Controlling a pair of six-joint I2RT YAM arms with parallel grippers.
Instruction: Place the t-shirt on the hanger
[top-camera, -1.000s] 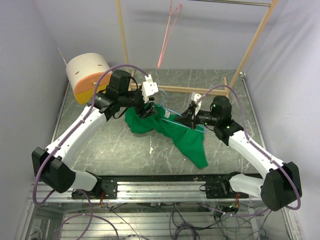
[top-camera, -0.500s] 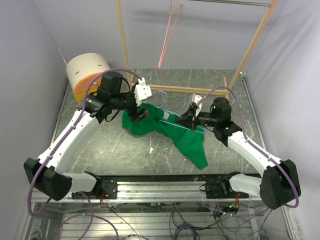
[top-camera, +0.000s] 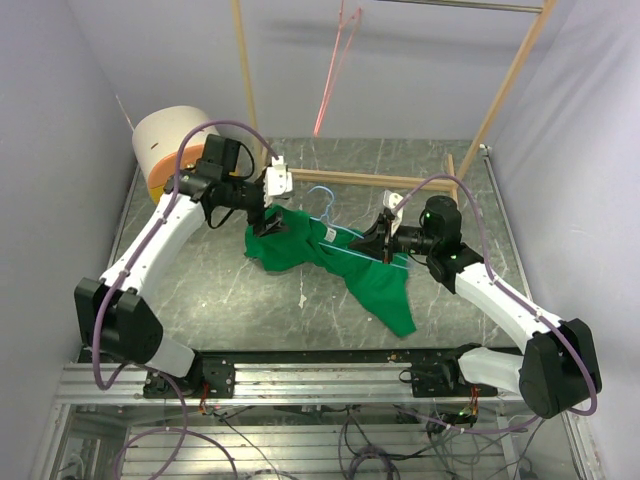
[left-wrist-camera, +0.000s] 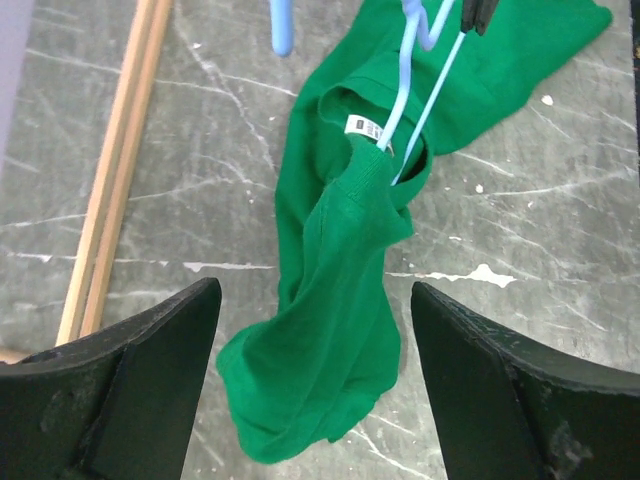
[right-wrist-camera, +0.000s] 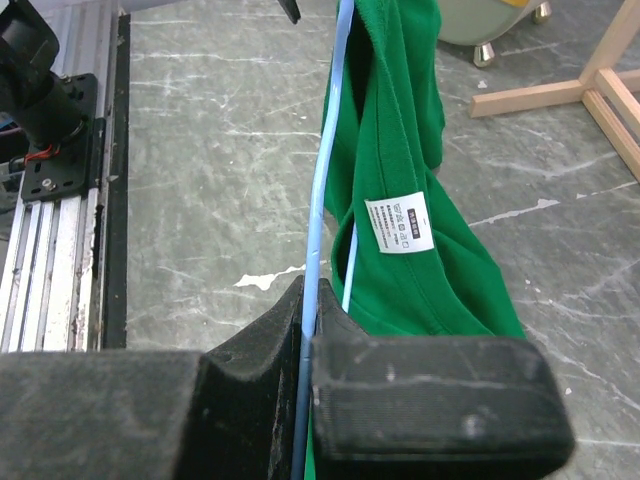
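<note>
Green t-shirt (top-camera: 370, 275) runs diagonally, hanger (right-wrist-camera: 318, 240) hook rearward.

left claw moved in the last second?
Yes. The left claw has shifted left, toward the tan drum, and stands open above the t-shirt.

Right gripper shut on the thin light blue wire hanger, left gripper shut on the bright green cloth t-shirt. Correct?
Not quite. The left gripper is open, its jaws spread wide above the bright green cloth t-shirt, gripping nothing, as the left wrist view shows. The right gripper is indeed shut on the thin light blue wire hanger.
</note>
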